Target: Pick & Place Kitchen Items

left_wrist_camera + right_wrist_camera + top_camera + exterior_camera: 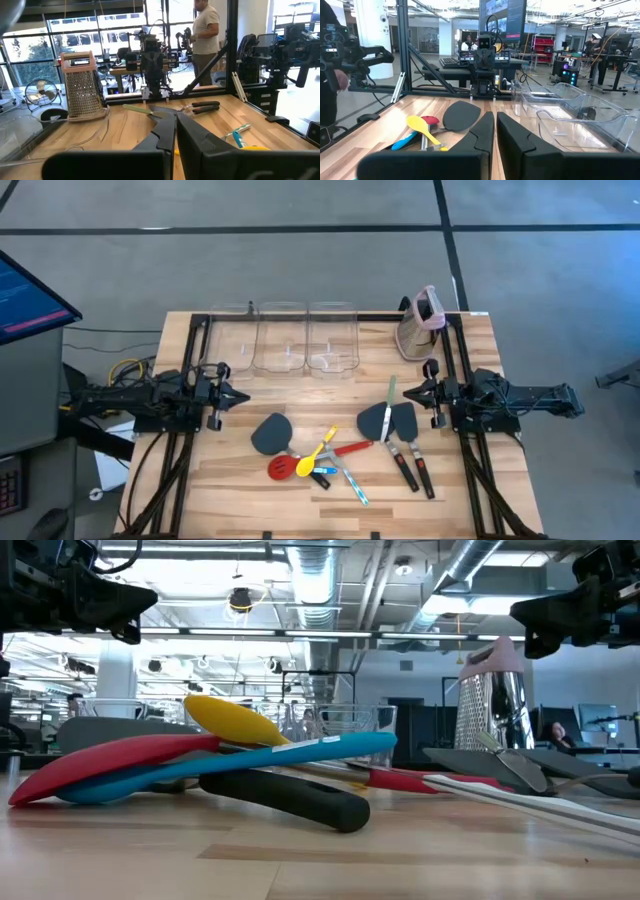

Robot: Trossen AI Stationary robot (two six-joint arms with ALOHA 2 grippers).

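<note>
The kitchen items lie loose on the wooden table, between the two arms and toward the near edge. One dark grey spatula lies beside a red slotted spoon, a yellow spoon and a blue spoon. Two more spatulas with black-red handles lie to the right, under a thin green tool. My left gripper is at the table's left and my right gripper at its right. Both are shut, level above the table, pointing at each other and touching nothing.
Three clear plastic bins stand in a row at the far edge. A beige grater with a pink top stands at the far right. A dark frame runs along both sides of the table. A person stands in the room beyond the right arm.
</note>
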